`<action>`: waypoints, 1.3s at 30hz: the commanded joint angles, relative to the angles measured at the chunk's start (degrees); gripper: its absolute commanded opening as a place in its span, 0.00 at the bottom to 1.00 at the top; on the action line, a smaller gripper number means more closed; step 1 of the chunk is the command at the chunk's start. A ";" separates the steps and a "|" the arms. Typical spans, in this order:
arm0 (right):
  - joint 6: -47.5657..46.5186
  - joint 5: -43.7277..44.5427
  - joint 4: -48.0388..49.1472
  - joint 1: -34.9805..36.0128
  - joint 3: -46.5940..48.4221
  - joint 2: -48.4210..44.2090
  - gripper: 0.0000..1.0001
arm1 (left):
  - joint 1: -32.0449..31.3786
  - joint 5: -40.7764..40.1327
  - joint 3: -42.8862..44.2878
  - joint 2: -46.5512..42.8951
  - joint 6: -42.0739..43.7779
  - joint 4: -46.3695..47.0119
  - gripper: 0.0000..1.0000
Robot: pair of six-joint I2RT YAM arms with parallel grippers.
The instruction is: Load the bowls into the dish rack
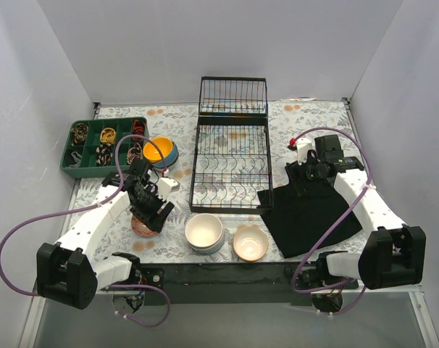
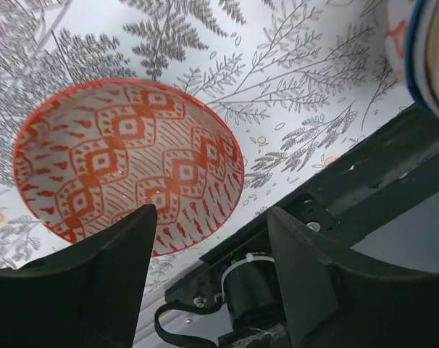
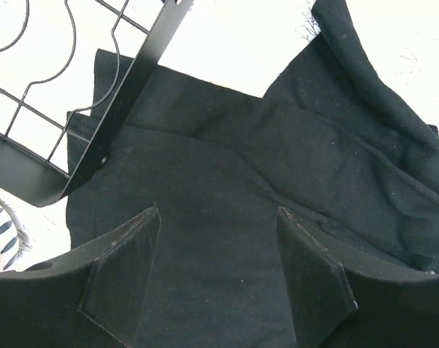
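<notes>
A red-patterned bowl (image 1: 141,227) (image 2: 125,159) sits on the table at the near left. My left gripper (image 1: 153,210) (image 2: 212,214) hangs low over its near rim, jaws open, with the left finger overlapping the bowl's edge. An orange-yellow bowl (image 1: 159,151) rests inside a blue one left of the black wire dish rack (image 1: 230,156). Stacked cream-white bowls (image 1: 204,232) (image 2: 422,58) and a tan bowl (image 1: 250,243) stand in front of the rack. My right gripper (image 1: 300,176) (image 3: 218,212) is open above a black cloth, holding nothing.
The black cloth (image 1: 306,214) (image 3: 277,167) lies right of the rack, and the rack's corner (image 3: 125,101) rests on its edge. A green compartment tray (image 1: 103,145) with small items stands at the far left. A black bar (image 2: 364,174) runs along the table's near edge.
</notes>
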 commanded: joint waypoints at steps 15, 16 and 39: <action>0.85 -0.47 1.50 -0.21 2.01 0.66 0.73 | -3.94 -4.13 -5.79 1.09 -4.34 8.80 0.19; 0.85 -0.38 1.50 -0.21 1.84 0.57 0.73 | -4.03 -4.31 -6.05 1.00 -4.34 8.80 0.19; 1.82 2.08 2.73 -0.73 -2.64 -5.31 0.72 | -4.38 -8.88 6.32 -3.14 -6.01 -1.47 0.00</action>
